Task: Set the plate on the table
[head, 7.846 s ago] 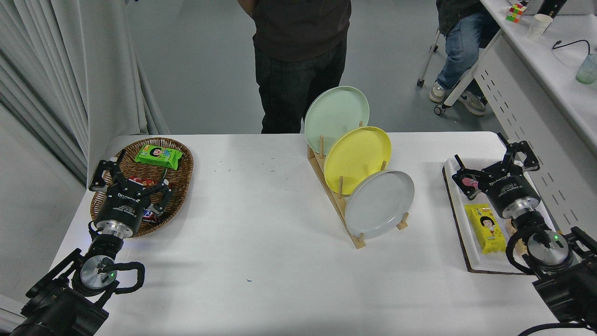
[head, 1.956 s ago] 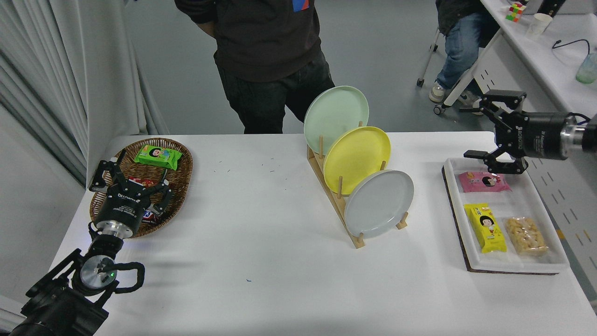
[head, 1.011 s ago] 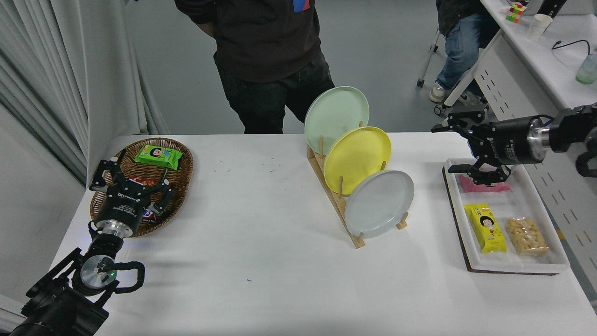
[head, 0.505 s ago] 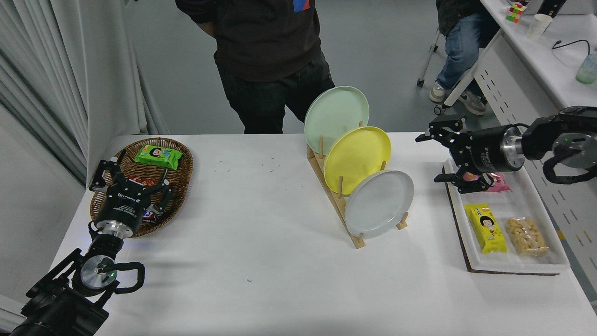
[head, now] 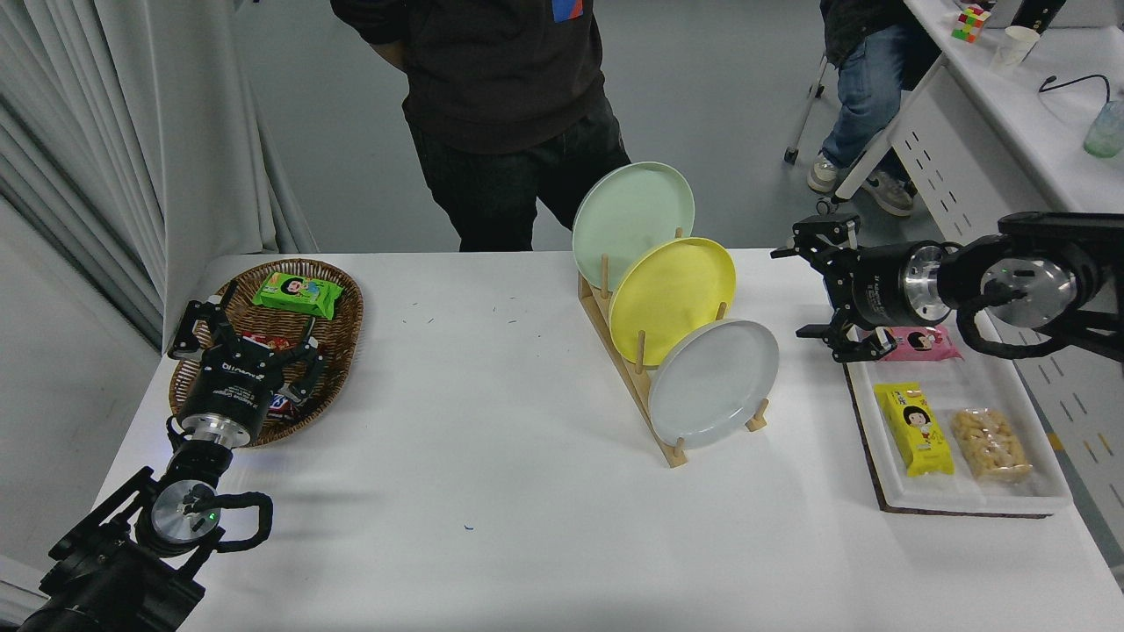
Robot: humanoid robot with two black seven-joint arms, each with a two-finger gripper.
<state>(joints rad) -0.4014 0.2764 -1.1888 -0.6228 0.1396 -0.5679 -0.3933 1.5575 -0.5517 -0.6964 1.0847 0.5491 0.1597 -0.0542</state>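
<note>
- The left end effector [head: 248,338] is sitting parked at the lower left over a wicker basket [head: 344,309] of snack packets, its fingers spread apart.
- A person [head: 500,96] in dark clothing is standing at the far edge of the white table [head: 492,491].
- The pale grey plate [head: 713,384] is standing on edge in the nearest slot of a wooden rack [head: 654,421], in front of a yellow plate [head: 672,298] and a mint-green plate [head: 632,211].
- The right end effector [head: 812,290] is reaching in from the right edge with its fingers gaping wide and holding nothing, near the grey plate's upper right but apart from it.
- A white tray [head: 966,500] of snacks is lying just below that arm.
</note>
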